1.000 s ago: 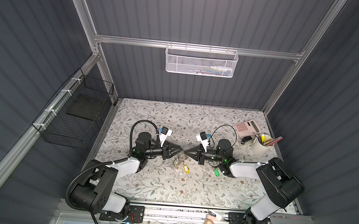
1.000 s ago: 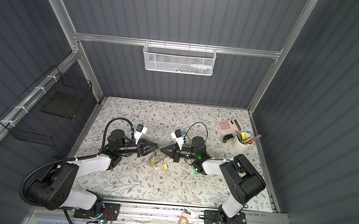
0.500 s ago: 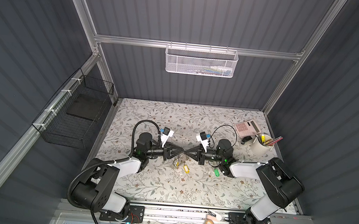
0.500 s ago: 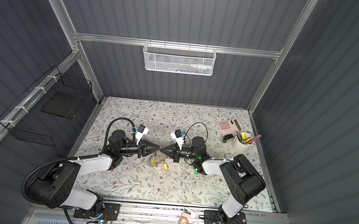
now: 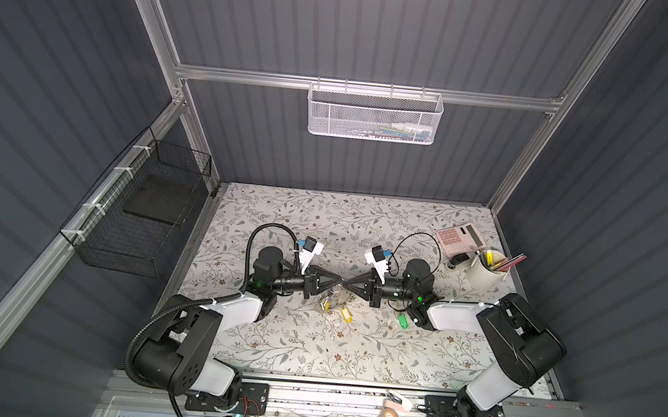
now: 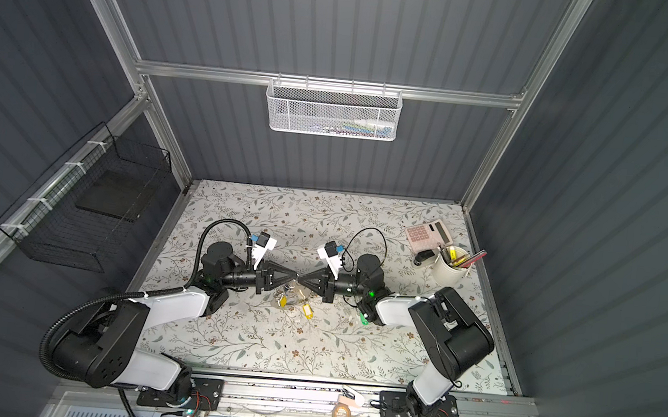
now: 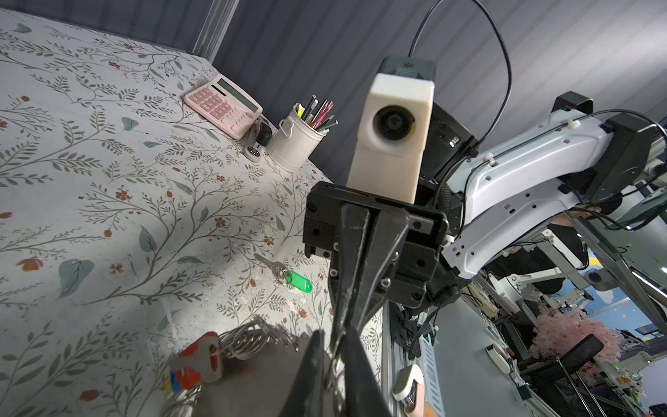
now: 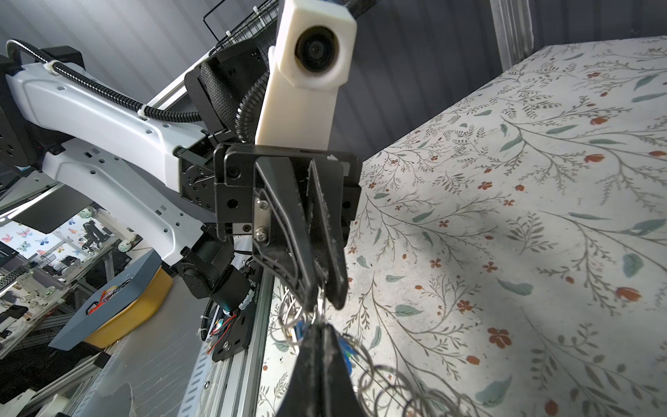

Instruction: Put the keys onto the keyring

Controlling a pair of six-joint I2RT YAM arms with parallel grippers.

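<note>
**Pinching the keyring from both sides, green-tag keys loose on the table**

Both arms meet tip to tip over the middle of the table. The left gripper and the right gripper point straight at each other, almost touching.

- Right gripper: jaws fully closed on the thin wire of the keyring. The left wrist view shows the wire pinched at its tips.
- Left gripper: jaws nearly together, the same wire caught between them, per the right wrist view.
- Keyring: hangs below the two tips, and its bundle of small rings and tags reaches down toward the table. A yellow tag lies on the side nearer the rail, a red tag shows in the left wrist view, and a blue tag shows in the right wrist view.
- The keys: flat on the table, green tag up, just beside the right arm's wrist. They are well apart from the keyring and neither gripper touches them.

A pink calculator and a pen cup sit in the far right corner.
</note>
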